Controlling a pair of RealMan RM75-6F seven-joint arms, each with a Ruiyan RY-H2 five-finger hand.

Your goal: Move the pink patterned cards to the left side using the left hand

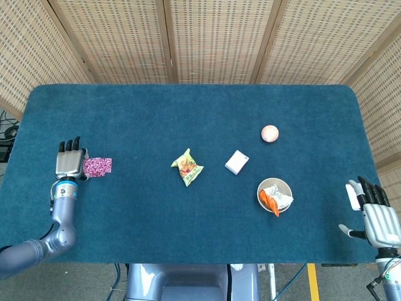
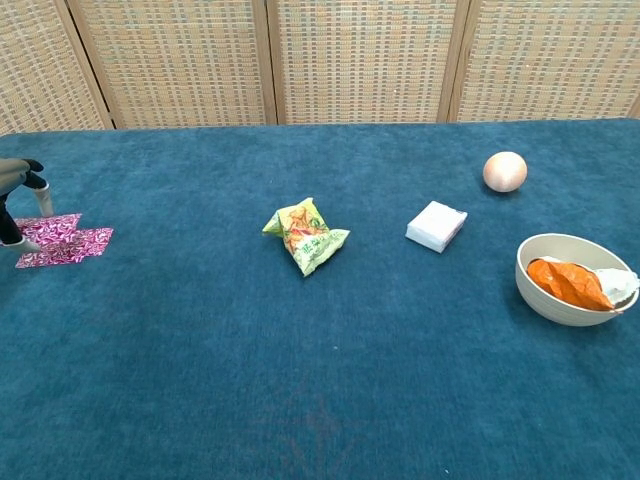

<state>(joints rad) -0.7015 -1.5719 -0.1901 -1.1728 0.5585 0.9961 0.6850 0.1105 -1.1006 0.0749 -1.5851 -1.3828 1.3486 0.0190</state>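
The pink patterned cards [image 1: 98,166] lie flat and slightly fanned on the blue table cloth near its left edge; in the chest view the cards [image 2: 68,241] show at far left. My left hand [image 1: 70,162] sits just left of them with its fingers straight and apart. The chest view shows only part of that left hand [image 2: 18,203] at the frame edge, its fingertips on the upper card, dragging it along. My right hand [image 1: 376,216] stays at the table's right front corner with its fingers spread and nothing in it.
Mid-table lies a yellow-green snack bag [image 1: 187,167], with a white box [image 1: 237,162] to its right. A peach-coloured ball [image 1: 269,133] sits further back. A bowl [image 1: 284,185] holding an orange packet stands at front right. Wicker screens close off the back.
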